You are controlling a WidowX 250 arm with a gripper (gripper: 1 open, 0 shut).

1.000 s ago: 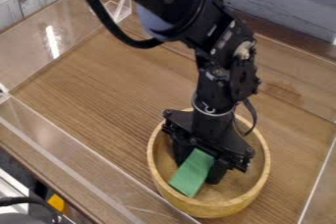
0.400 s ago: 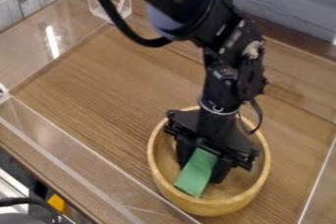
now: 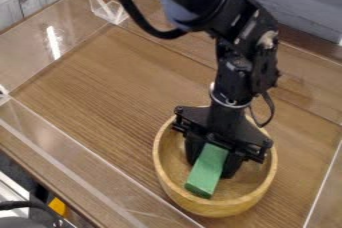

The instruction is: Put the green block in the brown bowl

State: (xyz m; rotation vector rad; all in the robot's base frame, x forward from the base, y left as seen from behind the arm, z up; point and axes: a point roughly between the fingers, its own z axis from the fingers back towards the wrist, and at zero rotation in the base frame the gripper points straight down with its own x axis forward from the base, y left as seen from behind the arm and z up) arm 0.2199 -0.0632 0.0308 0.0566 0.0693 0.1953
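Pincer: gripper point(image 3: 218, 154) points straight down into the bowl, its jaws drawn narrow around the upper end of the green block point(image 3: 207, 172); the dark fingers sit on either side of that end, so the block looks clamped, not merely touched.
Block: a bright green bar, tilted, its upper end between the fingers and its lower end angled toward the near-left part of the bowl's inside; whether that lower end rests on the bowl floor cannot be told from this view.
Bowl: brown bowl point(image 3: 265, 187), light wood with a thick rim, stands near the right front of the wooden table point(image 3: 107, 82), close to the near edge.
Arm: black robot arm point(image 3: 241, 62) comes in from the far side and drops down over the bowl's middle.
Step in hand: the placing stage, as I judge it; the block is already inside the rim, and only the release is left.
Next move: it probably calls for spreading the jaws so the bar settles flat, then a straight lift clear of the rim.
Risk: the tilted bar could tip against a finger as the jaws part and be dragged up.
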